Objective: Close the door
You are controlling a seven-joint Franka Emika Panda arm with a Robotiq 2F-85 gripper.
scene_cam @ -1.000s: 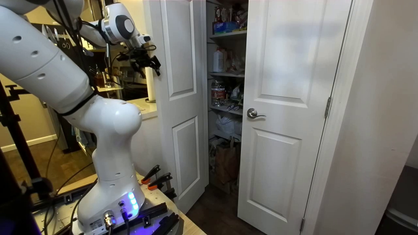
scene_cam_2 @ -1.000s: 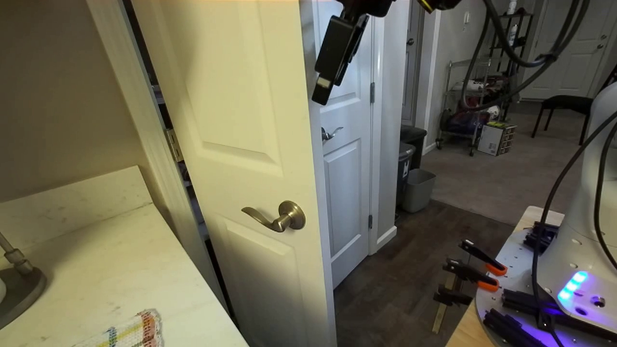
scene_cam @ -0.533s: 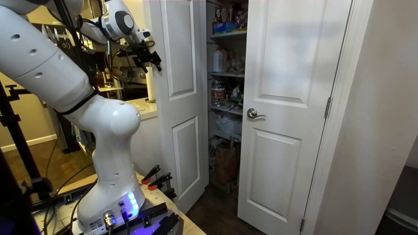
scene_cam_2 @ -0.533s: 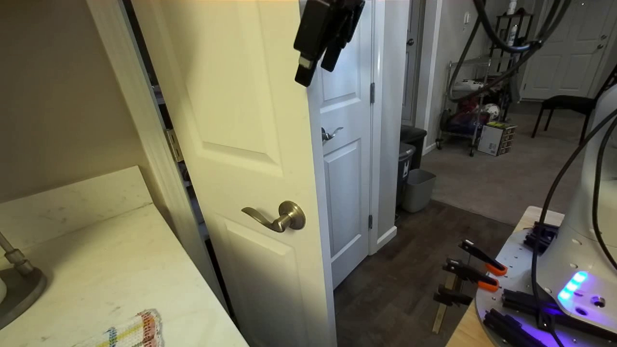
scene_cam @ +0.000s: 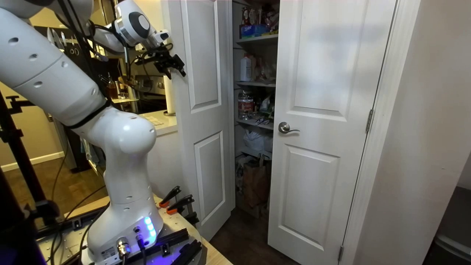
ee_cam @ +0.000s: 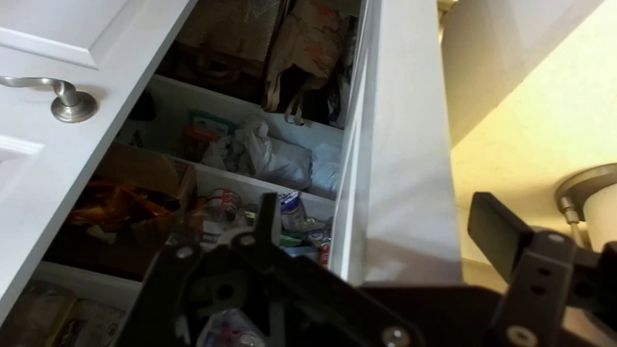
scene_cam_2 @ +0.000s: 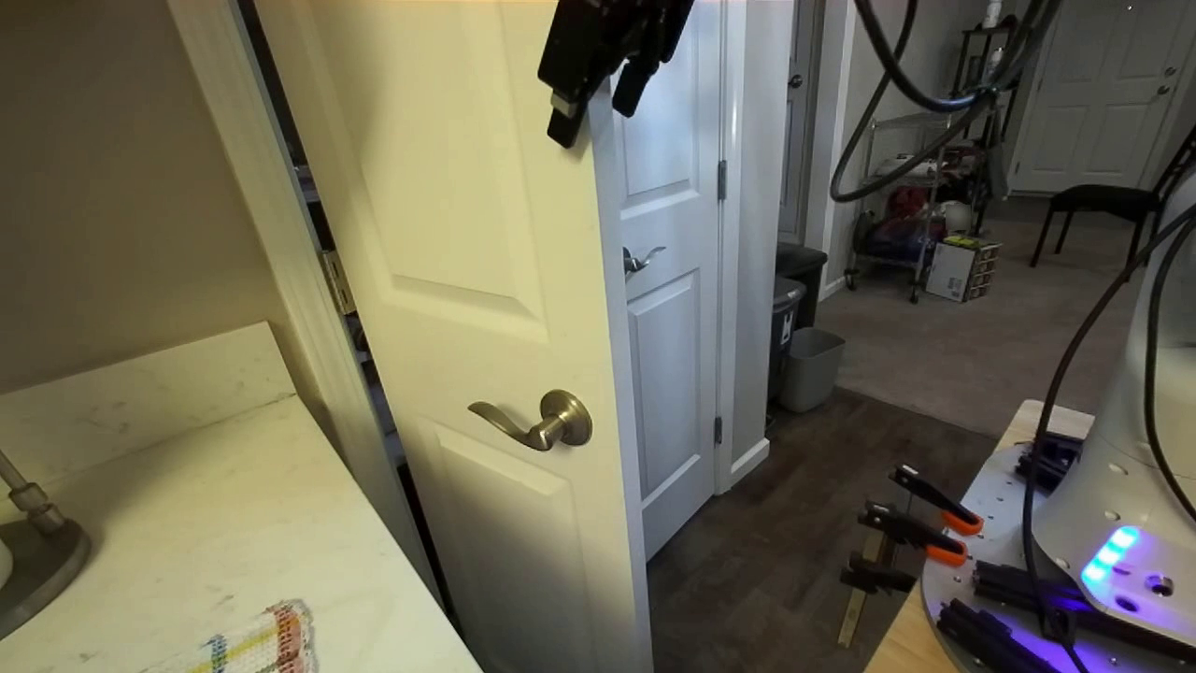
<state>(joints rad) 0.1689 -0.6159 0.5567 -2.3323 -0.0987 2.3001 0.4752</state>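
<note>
The door (scene_cam: 206, 121) is the white panelled leaf beside the arm in an exterior view, swung open. In an exterior view its face (scene_cam_2: 476, 187) shows a silver lever handle (scene_cam_2: 551, 425) near its right edge. My gripper (scene_cam_2: 596, 117) is high on this leaf, above the handle, with fingertips on either side of its free edge. It also shows in an exterior view (scene_cam: 176, 73). In the wrist view my open gripper (ee_cam: 381, 226) has the door's edge (ee_cam: 405, 144) between its separated fingers. Gaps show on both sides there.
The matching leaf (scene_cam: 323, 129), with a lever near its left edge, is also ajar. Pantry shelves (scene_cam: 255, 82) hold bottles and bags behind. A white counter (scene_cam_2: 215, 505) stands beside the door. Clamps (scene_cam_2: 906, 523) stick out of the robot's table. Cables (scene_cam_2: 916, 103) hang from the arm.
My gripper has risen and moved across to the door's free edge; its fingers now straddle it. The cables have shifted with the arm. The door has not visibly moved.
</note>
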